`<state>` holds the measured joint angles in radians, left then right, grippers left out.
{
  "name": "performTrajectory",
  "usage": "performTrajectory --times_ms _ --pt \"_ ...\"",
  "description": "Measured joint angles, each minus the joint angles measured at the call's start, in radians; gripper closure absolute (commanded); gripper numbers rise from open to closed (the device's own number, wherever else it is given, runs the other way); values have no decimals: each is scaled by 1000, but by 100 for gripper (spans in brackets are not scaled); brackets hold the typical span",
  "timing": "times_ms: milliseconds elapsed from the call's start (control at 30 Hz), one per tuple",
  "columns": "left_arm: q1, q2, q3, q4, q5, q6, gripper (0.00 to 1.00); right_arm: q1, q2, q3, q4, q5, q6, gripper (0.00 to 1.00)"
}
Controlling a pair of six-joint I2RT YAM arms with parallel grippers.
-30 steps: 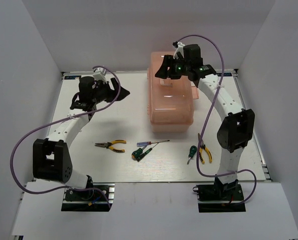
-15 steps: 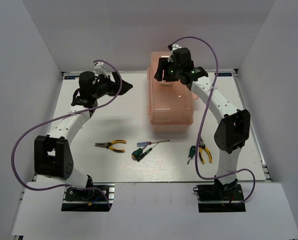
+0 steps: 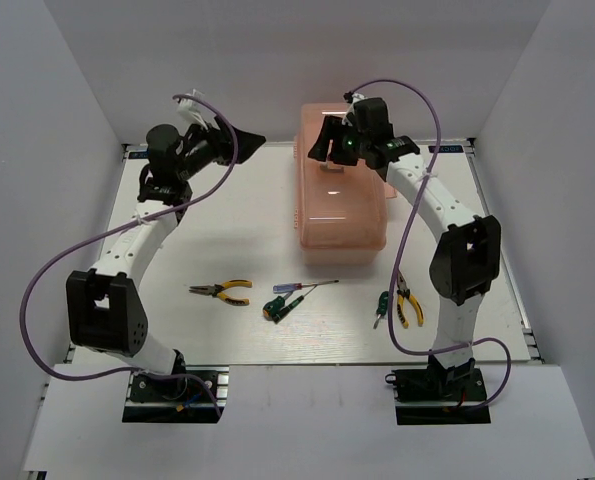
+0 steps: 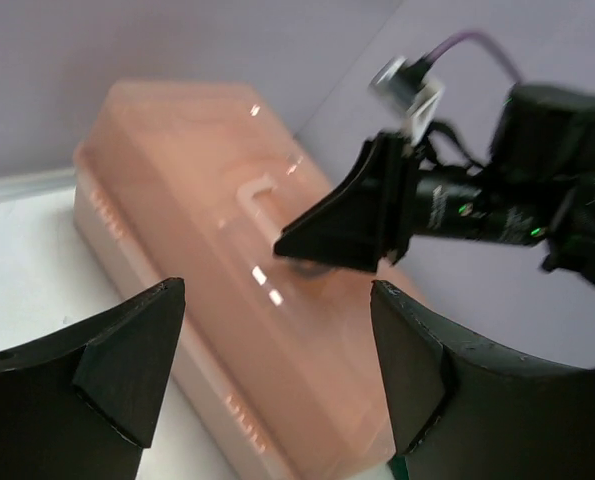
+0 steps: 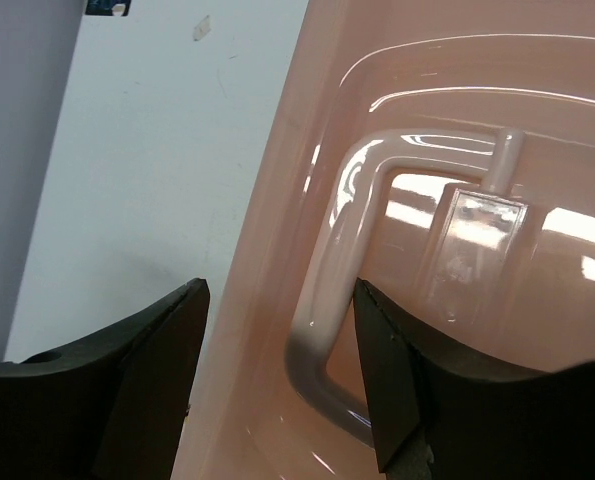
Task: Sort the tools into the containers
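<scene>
The right gripper (image 5: 277, 385) hangs open just above the lid handle (image 5: 322, 300) of the shut toolbox (image 3: 342, 215) at the table's (image 3: 227, 230) far edge. The left gripper (image 3: 243, 140) hovers open and empty, far left. The pliers (image 3: 222, 291) and screwdrivers (image 3: 277, 308) lie unsorted toward the near edge.

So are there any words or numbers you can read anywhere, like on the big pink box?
Nothing here can be read.
Raised marks on the side of the pink toolbox: too blurred to read.
Blue label at the far edge of the table: too small to read.
</scene>
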<state>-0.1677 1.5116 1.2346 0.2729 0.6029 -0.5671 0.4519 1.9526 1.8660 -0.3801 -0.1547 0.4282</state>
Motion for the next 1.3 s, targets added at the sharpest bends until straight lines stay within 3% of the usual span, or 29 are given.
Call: performTrajectory --times_ms 333,833,1300 --pt "-2 192 202 159 75 -167 15 -62 13 -5 35 -176 90 39" --pt "-96 537 456 168 219 -322 14 -112 33 -5 70 -325 158 42" --pt "-162 595 581 -31 219 -301 14 -125 40 -6 125 -411 216 43"
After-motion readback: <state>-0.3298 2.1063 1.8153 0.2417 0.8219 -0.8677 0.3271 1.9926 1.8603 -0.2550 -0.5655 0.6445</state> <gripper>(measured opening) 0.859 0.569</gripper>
